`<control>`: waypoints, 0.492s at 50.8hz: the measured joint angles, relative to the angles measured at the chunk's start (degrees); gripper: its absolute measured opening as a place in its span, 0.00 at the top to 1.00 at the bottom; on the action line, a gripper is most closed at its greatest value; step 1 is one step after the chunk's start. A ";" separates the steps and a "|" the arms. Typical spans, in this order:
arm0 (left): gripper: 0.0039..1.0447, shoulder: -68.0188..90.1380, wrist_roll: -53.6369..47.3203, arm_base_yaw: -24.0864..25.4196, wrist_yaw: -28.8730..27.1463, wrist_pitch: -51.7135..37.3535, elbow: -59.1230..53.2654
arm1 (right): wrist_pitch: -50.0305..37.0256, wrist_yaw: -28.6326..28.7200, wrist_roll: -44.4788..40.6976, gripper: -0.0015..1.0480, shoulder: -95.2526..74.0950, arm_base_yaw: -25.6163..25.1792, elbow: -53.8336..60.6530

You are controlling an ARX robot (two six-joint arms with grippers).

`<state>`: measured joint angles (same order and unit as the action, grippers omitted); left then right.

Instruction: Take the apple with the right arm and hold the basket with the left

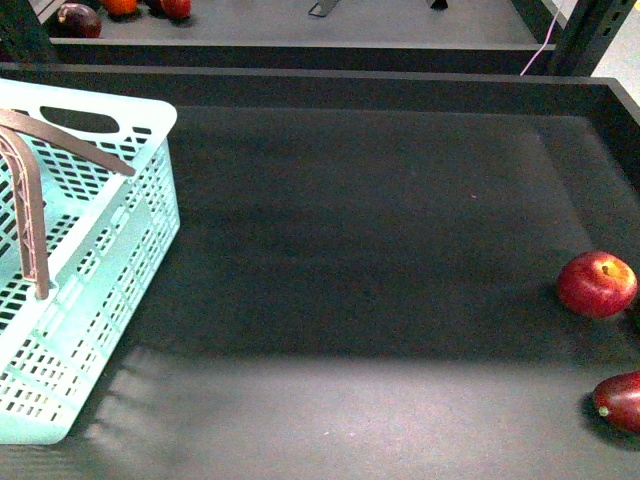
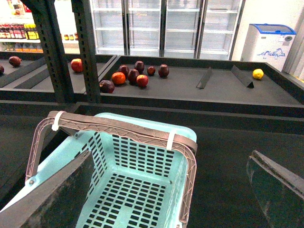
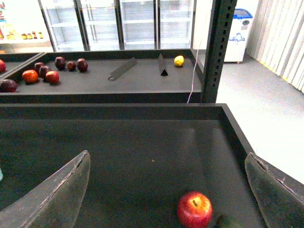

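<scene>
— Closest to the left wrist lens?
— Two dark flat fingers (image 2: 52, 194) of the left tool (image 2: 171, 156), spread wide, gripping nothing. Poised above the large mint-blue plastic basket with slotted lattice walls (image 2: 137, 159). Between the fingers, the brown ribbed swing handle (image 2: 118, 126), raised, not gripped, with two white ties (image 2: 57, 119) wrapped round it.
— And the right tool (image 3: 167, 156)?
— Equally wide apart and empty, above the dark matte desk (image 3: 142, 156). Round bright red apple with a yellowish patch by the stem (image 3: 194, 210) lying between the fingers' lines, nearer the right one, apart from both.
— Seen from the front?
— Basket (image 1: 150, 200) at the far left of the desk (image 1: 350, 250), handle (image 1: 30, 210) up. Apple (image 1: 597, 284) near the right edge, well apart from the basket, with plain dark surface between them. Near the apple, closer to the camera, a darker maroon elongated fruit (image 1: 620, 400), cut by the frame, with a small gap showing between the two.
— Round about?
— Raised dark rim (image 1: 300, 85) round the desk. Beyond it, a second dark shelf (image 2: 190, 90) carrying a cluster of red, orange and maroon fruit (image 2: 133, 76), two dark angled dividers (image 2: 204, 78) and one yellow fruit (image 2: 258, 73). Further back, glass-door fridges (image 2: 166, 23) and a blue-and-white chest freezer (image 2: 273, 40). Dark perforated upright post (image 3: 218, 47) at the desk's far right corner.
</scene>
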<state>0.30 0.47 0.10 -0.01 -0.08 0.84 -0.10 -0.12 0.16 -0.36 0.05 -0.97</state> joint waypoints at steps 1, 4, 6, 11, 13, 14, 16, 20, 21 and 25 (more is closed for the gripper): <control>0.06 0.00 0.00 0.00 0.00 0.00 0.00 | 0.00 0.00 0.00 0.08 0.00 0.00 0.00; 0.06 0.00 0.00 0.00 -0.02 0.00 0.00 | 0.00 0.00 0.00 0.08 0.00 0.00 0.00; 0.06 0.00 0.00 0.00 -0.02 0.00 0.00 | 0.00 0.00 0.00 0.08 0.00 0.00 0.00; 0.06 0.00 0.00 0.00 -0.02 0.00 0.00 | 0.00 0.00 0.00 0.08 0.00 0.00 0.00; 0.06 0.00 0.00 0.00 0.00 0.00 0.00 | 0.00 0.00 0.00 0.08 0.00 0.00 0.00; 0.06 0.00 0.00 0.00 0.00 0.00 0.00 | 0.00 0.00 0.00 0.08 0.00 0.00 0.00; 0.06 0.00 0.00 0.00 0.00 0.00 0.00 | 0.00 0.00 0.00 0.08 0.00 0.00 0.00; 0.06 0.00 0.00 0.00 0.00 0.00 0.00 | 0.00 0.00 0.00 0.08 0.00 0.00 0.00; 0.06 0.00 0.00 0.00 0.00 0.00 0.00 | 0.00 0.00 0.00 0.08 0.00 0.00 0.00; 0.06 0.00 0.00 0.00 -0.02 0.00 0.00 | 0.00 0.00 0.00 0.08 0.00 0.00 0.00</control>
<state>0.30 0.47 0.10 -0.03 -0.08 0.84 -0.10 -0.12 0.16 -0.36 0.05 -0.97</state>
